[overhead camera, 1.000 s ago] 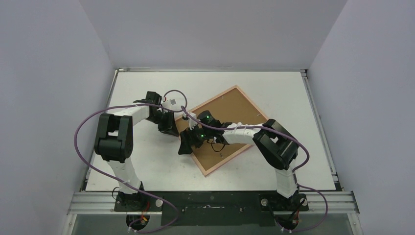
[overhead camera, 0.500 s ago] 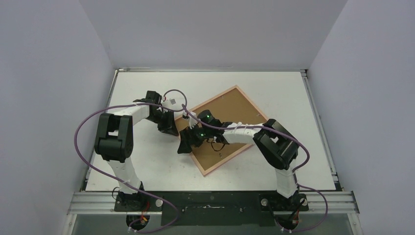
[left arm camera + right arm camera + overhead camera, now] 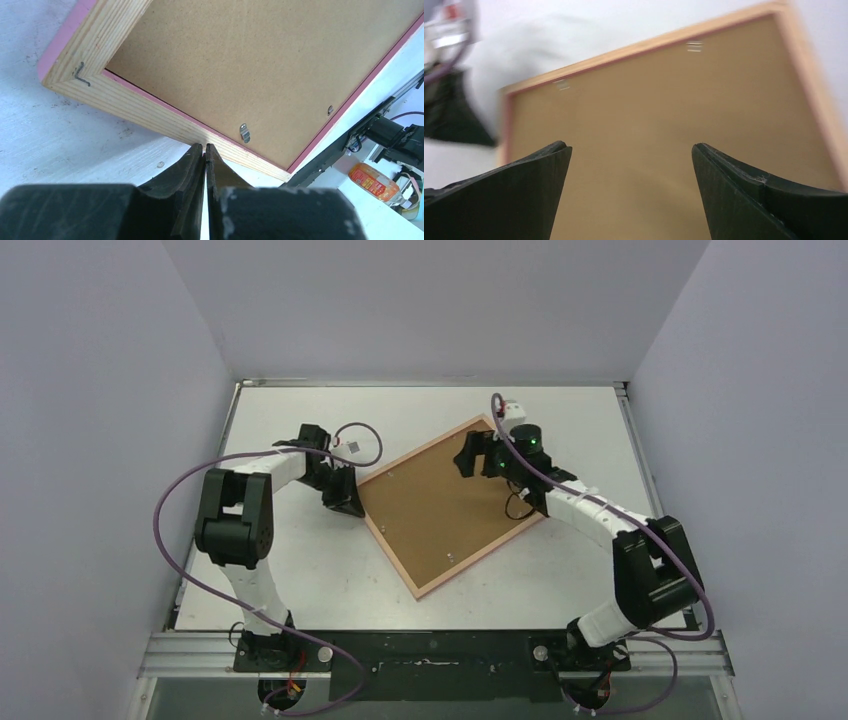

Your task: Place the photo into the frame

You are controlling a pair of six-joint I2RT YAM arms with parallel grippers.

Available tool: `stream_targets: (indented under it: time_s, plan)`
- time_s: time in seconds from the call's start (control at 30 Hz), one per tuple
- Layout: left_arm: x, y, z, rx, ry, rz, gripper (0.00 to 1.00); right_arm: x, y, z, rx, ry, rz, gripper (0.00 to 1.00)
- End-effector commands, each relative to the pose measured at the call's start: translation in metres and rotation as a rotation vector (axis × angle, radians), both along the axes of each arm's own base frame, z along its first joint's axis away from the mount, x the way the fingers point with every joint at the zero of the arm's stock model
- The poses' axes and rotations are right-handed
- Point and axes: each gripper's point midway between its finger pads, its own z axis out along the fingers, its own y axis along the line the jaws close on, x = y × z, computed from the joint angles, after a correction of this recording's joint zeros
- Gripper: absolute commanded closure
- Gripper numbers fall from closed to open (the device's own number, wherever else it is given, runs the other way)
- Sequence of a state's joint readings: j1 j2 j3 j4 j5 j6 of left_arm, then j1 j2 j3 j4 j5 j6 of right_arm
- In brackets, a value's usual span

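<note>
The frame (image 3: 390, 540) lies face down on the white table, turned like a diamond, with the brown hardboard backing panel (image 3: 440, 510) in it. The photo is hidden. My left gripper (image 3: 350, 505) is shut and its tips touch the frame's left edge; the left wrist view shows it (image 3: 204, 146) against the pale wood border (image 3: 150, 117), near a metal tab (image 3: 244, 133). My right gripper (image 3: 467, 458) is open and empty above the frame's far part. In the right wrist view it (image 3: 630, 147) hovers over the backing panel (image 3: 649, 90).
The table (image 3: 300, 570) has grey walls on three sides and a metal rail (image 3: 440, 645) at the near edge. An orange bottle (image 3: 370, 180) lies beyond the table edge in the left wrist view.
My right arm has swung from the frame's left corner, beside the left gripper, to the far right part of the frame. The left arm and the frame have not moved.
</note>
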State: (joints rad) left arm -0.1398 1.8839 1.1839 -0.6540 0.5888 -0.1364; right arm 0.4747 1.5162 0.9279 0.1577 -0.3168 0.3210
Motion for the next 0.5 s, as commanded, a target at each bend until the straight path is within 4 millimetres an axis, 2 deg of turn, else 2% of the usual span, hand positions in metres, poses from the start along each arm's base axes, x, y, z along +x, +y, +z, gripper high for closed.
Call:
stream_targets:
  time_s: [0.0,0.1,0.17,0.23,0.33,0.47]
  plan:
    - [0.039,0.021,-0.019,0.149,-0.119,-0.001,0.94,0.052,-0.111,-0.017,-0.121,-0.026,-0.436,0.05]
    - [0.055,0.022,-0.013,0.166,-0.152,0.007,0.94,0.073,-0.16,-0.043,-0.163,0.036,-0.575,0.06]
    - [0.065,0.021,-0.009,0.165,-0.168,0.016,0.94,0.084,-0.174,-0.063,-0.155,0.096,-0.591,0.06]
    - [0.07,0.02,-0.006,0.164,-0.175,0.024,0.94,0.092,-0.176,-0.076,-0.111,0.134,-0.569,0.06]
    - [0.073,0.019,-0.005,0.161,-0.174,0.031,0.94,0.1,-0.168,-0.09,-0.068,0.167,-0.53,0.07]
    - [0.06,0.019,0.007,0.124,-0.147,0.033,0.94,0.104,-0.169,-0.095,-0.067,0.172,-0.538,0.09]
